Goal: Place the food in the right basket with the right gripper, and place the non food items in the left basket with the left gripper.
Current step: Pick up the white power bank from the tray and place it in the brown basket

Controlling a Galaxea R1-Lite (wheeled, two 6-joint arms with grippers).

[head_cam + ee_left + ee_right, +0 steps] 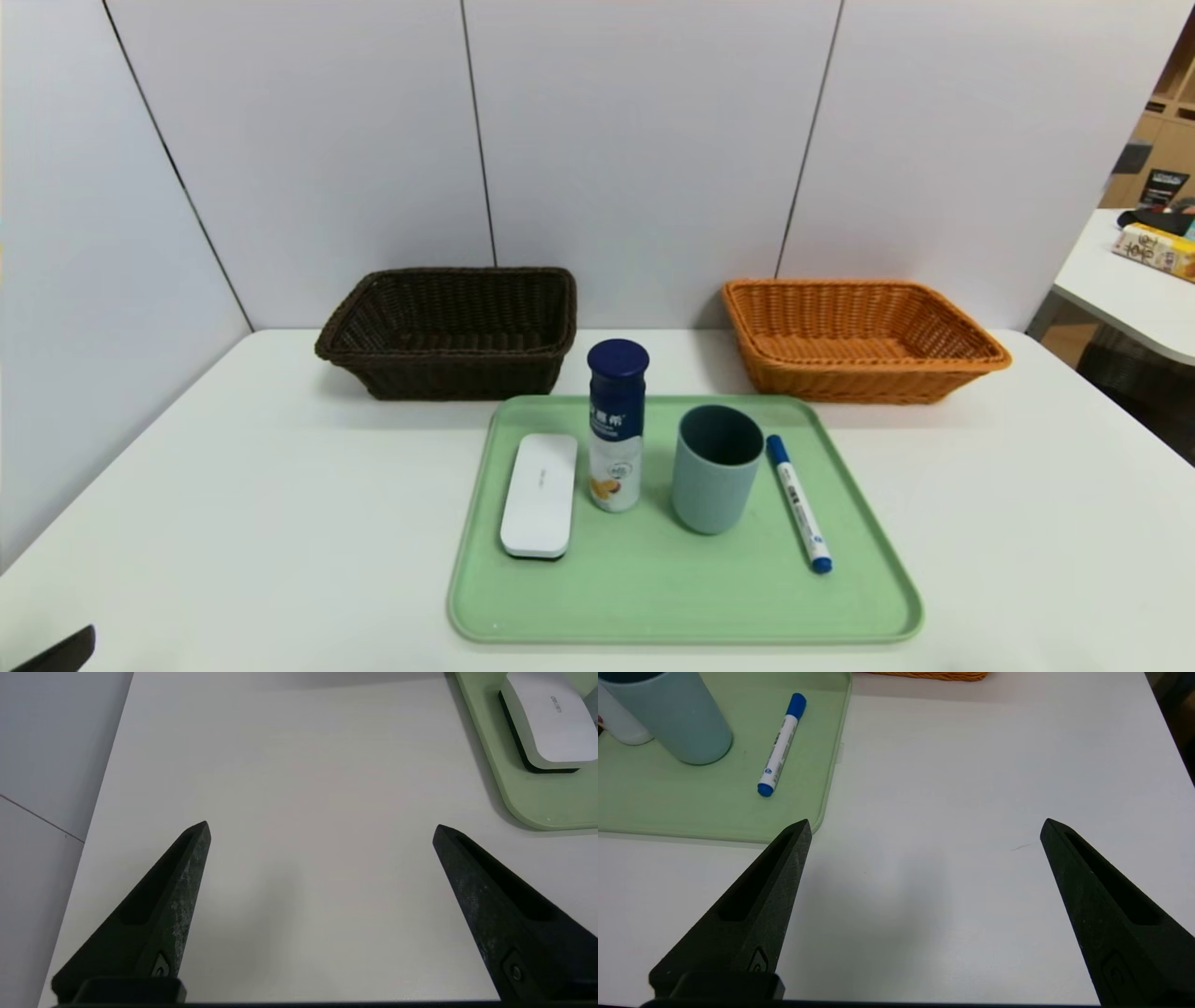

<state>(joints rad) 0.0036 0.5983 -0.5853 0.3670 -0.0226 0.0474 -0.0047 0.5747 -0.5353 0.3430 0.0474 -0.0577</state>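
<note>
With both the left gripper (322, 828) and right gripper (924, 826) spread wide and empty over bare bench (971, 765), the bottle (616, 425) stood ahead of the right fingers, crowded by cup (717, 469) and case (540, 495), likely to topple if clipped.

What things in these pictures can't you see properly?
- Drink bottle: its small label characters are too small to read in the head view.
- White case: cut off by the left wrist view's edge.
- Grey-blue cup: its top is cut off in the right wrist view.
- Orange basket: only a sliver of its base shows there.
- Dark brown basket: its near wall hides part of the floor.
</note>
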